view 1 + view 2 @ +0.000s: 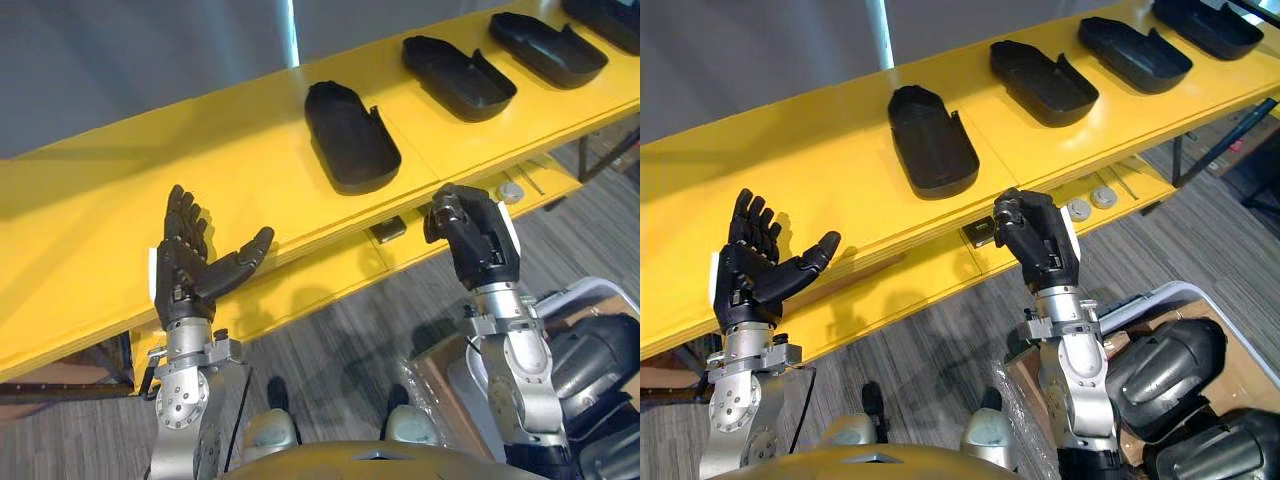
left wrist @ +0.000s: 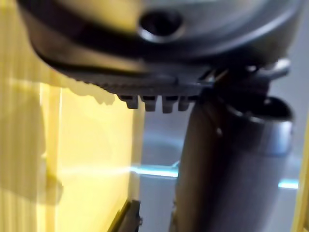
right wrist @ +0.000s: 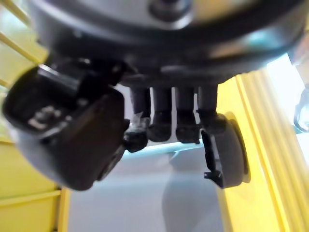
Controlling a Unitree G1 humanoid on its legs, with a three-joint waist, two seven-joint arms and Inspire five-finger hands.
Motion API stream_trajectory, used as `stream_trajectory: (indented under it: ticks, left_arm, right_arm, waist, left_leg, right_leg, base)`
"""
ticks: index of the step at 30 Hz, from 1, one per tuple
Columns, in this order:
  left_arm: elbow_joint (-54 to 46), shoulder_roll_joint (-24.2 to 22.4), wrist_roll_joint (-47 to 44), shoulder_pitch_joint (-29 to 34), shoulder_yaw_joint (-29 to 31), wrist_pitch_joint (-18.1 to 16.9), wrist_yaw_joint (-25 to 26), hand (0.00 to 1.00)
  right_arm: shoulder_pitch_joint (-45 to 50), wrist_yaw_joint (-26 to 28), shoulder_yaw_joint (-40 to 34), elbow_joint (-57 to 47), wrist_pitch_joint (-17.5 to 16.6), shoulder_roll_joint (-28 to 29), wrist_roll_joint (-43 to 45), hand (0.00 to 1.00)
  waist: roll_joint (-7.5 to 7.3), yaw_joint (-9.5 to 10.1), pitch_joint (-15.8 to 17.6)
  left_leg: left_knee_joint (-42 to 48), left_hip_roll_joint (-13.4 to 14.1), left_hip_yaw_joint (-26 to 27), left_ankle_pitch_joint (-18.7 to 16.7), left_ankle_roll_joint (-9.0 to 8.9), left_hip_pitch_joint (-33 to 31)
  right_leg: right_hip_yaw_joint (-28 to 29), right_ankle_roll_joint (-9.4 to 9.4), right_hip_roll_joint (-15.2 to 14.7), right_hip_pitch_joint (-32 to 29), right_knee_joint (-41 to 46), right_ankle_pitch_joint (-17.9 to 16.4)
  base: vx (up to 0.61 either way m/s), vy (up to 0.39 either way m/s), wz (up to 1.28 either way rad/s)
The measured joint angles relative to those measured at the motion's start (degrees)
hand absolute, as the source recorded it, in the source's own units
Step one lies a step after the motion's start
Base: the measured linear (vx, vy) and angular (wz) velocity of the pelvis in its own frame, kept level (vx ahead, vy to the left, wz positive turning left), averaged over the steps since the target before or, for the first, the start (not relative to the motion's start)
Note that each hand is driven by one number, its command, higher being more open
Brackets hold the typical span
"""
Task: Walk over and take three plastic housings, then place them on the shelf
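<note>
Left hand (image 1: 190, 270) open, palm inward, empty at lower left; right hand (image 1: 470, 240) curled on nothing at centre right, nearest plastic housing (image 1: 350, 135) on yellow shelf (image 1: 150, 190) above-left of its fingers, untouched, next housing (image 1: 458, 77) toward upper right.

your shelf (image 1: 230, 170) is a plain, bright yellow, and its lower ledge is the same yellow. the plastic housings (image 1: 350, 135) on it are all matte black. your left hand (image 1: 185, 270) and right hand (image 1: 470, 235) are black too, each with a white patch at its side, above silver-grey wrists. the small round discs (image 1: 1103, 197) on the ledge are silver. the floor (image 1: 340, 350) is grey with a streaky wood-grain plank pattern. the wall (image 1: 120, 60) behind is a dull blue-grey, cut by one pale light-blue vertical stripe (image 1: 292, 30). the bin (image 1: 1160, 295) at your right has a white rim and holds glossy black parts (image 1: 1170, 365).
</note>
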Motion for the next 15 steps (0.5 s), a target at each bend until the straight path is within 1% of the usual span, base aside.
stream_trajectory:
  ticks: [1, 2, 3, 8, 11, 15]
  left_arm:
    - [-0.1, 0.0, 0.0, 0.1, 0.3, 0.0, 0.0, 1.0]
    - [-0.2, 0.0, 0.0, 0.0, 0.5, 0.0, -0.1, 1.0]
    - [-0.5, 0.0, 0.0, 0.1, 0.5, 0.0, -0.2, 1.0]
    - [-1.3, -0.1, 0.1, 0.4, 1.2, 0.0, -1.0, 1.0]
    - [-2.8, -0.2, 0.1, 0.5, 2.3, 0.0, -1.9, 1.0]
    - [-2.8, -0.2, 0.1, 0.6, 2.7, 0.0, -2.5, 1.0]
  right_arm:
    - [-0.6, -0.3, 0.3, 0.7, 0.0, 0.0, 0.0, 0.0]
    - [-1.3, -1.3, 0.8, 1.6, -0.1, 0.0, -0.5, 0.0]
    - [-2.2, -2.1, 1.0, 2.8, -0.1, 0.1, -2.2, 0.0]
    - [-7.2, -5.7, 1.8, 8.9, -0.1, 0.3, -4.2, 0.0]
    - [-9.9, -7.2, 1.9, 12.6, -0.1, 0.4, -4.4, 0.0]
    - [-13.0, -8.9, 1.9, 17.3, -0.1, 1.0, -6.4, 0.0]
  waist:
    - [0.01, 0.22, 0.0]
    - [0.06, 0.87, 0.0]
    - [0.05, 1.21, 0.1]
    - [0.1, 1.65, 0.4]
    - [0.42, 2.65, 1.1]
    - [0.52, 2.88, 1.2]
  left_leg:
    - [0.0, 0.0, -0.2, 0.1, 0.0, 0.0]
    - [-0.1, 0.0, -0.4, 0.2, 0.0, 0.0]
    - [-0.1, -0.1, -0.9, 0.3, 0.04, -0.1]
    - [-1.1, -0.3, -2.8, 1.5, 0.18, -0.7]
    - [-1.3, -0.4, -3.8, 2.0, 0.22, -0.9]
    - [-1.3, -0.5, -4.8, 2.3, 0.24, -1.1]
  right_leg:
    - [-0.1, -0.01, 0.0, 0.1, 0.0, 0.0]
    - [-0.3, -0.04, 0.0, 0.2, 0.0, 0.0]
    - [-0.8, -0.06, 0.0, 0.4, 0.0, -0.1]
    - [-2.8, -0.21, -0.1, 0.8, 0.1, -0.2]
    - [-3.5, -0.37, -0.2, 0.9, 0.4, -0.3]
    - [-4.5, -0.35, -0.3, 1.3, 0.7, -0.5]
  base:
    - [-0.02, -0.005, 0.15]
    - [-0.02, -0.002, 0.13]
    - [-0.01, -0.001, 0.16]
    - [-0.02, -0.004, 0.22]
    - [-0.02, -0.006, 0.12]
    - [-0.02, -0.008, 0.14]
